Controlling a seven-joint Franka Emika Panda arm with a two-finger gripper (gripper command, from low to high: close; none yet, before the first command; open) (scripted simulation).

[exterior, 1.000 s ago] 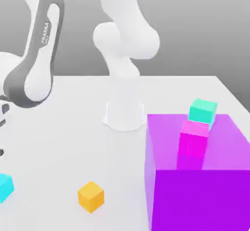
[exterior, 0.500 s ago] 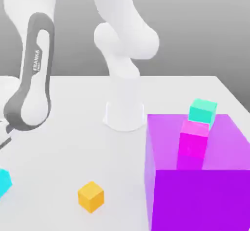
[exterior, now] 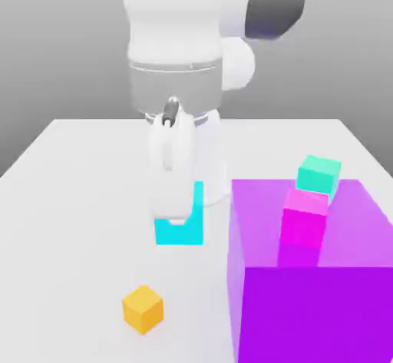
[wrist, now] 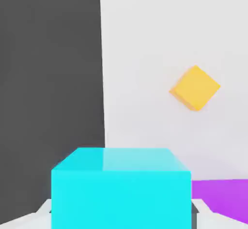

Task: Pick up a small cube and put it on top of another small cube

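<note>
My gripper [exterior: 178,214] hangs at the middle of the exterior view, shut on the small cyan cube [exterior: 188,229]. The cube appears lifted off the white table [exterior: 69,200], and the white fingers [exterior: 172,197] cover part of its front face. In the hand view the cyan cube [wrist: 121,189] sits between the jaws. A small orange cube [exterior: 143,308] rests on the table, nearer the front and toward the exterior view's left of the held cube. In the hand view the orange cube [wrist: 195,87] lies some way off on the white surface.
A large purple box [exterior: 307,292] fills the front of the exterior view's right, close beside the gripper; its corner [wrist: 220,199] is in the hand view. A magenta cube [exterior: 305,217] sits on top of it. A teal-mint cube [exterior: 318,174] sits behind it.
The arm has swung from the exterior view's left edge to the middle. The cyan cube, on the table at the far left a second ago, has travelled with the shut gripper.
</note>
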